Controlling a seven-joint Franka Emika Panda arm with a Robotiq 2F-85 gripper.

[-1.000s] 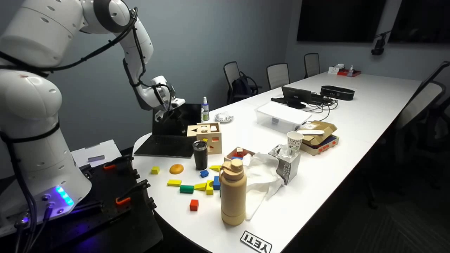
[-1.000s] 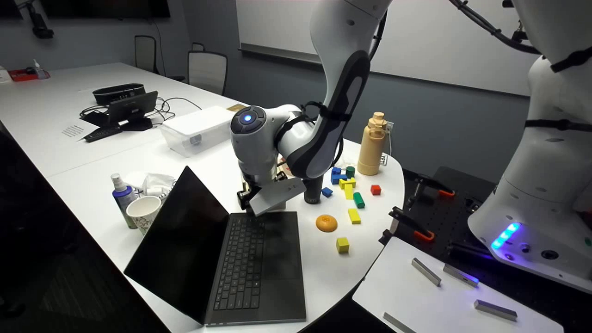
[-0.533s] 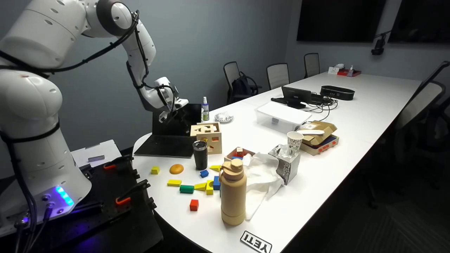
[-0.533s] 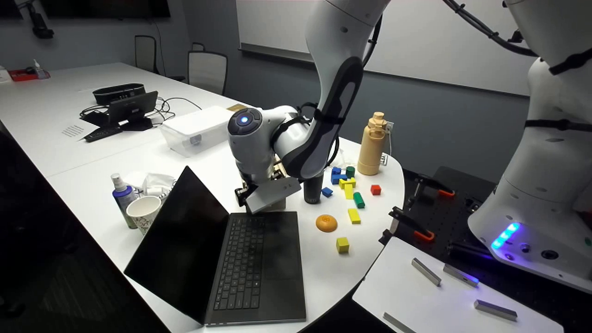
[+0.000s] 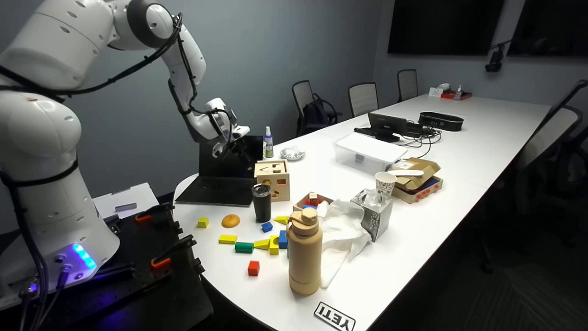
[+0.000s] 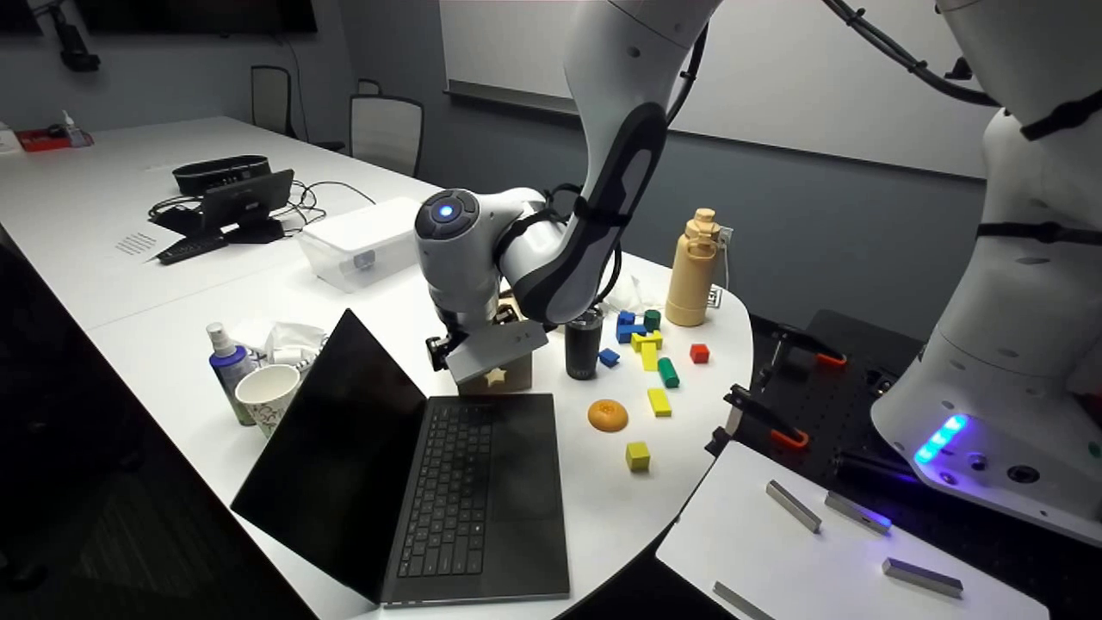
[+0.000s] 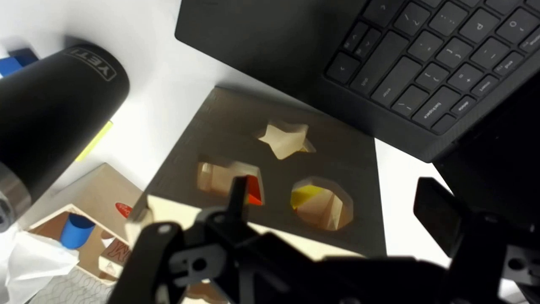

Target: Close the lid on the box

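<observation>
Left of centre in an exterior view, the pale wooden lid [image 5: 271, 168] is seen flat on the hole-pierced box [image 7: 276, 179], just beside the wide-parted claw [image 7: 336, 198].

The lid [image 5: 270, 169] lies across the wooden box [image 5: 283, 189], just beside an upright black tumbler [image 5: 262, 204].

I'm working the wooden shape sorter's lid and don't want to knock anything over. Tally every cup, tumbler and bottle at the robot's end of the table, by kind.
2 paper cups, one at the tissue box, one beside the spray bottle
1 black YETI tumbler
1 tan water bottle
1 spray bottle
Total: 5
</observation>
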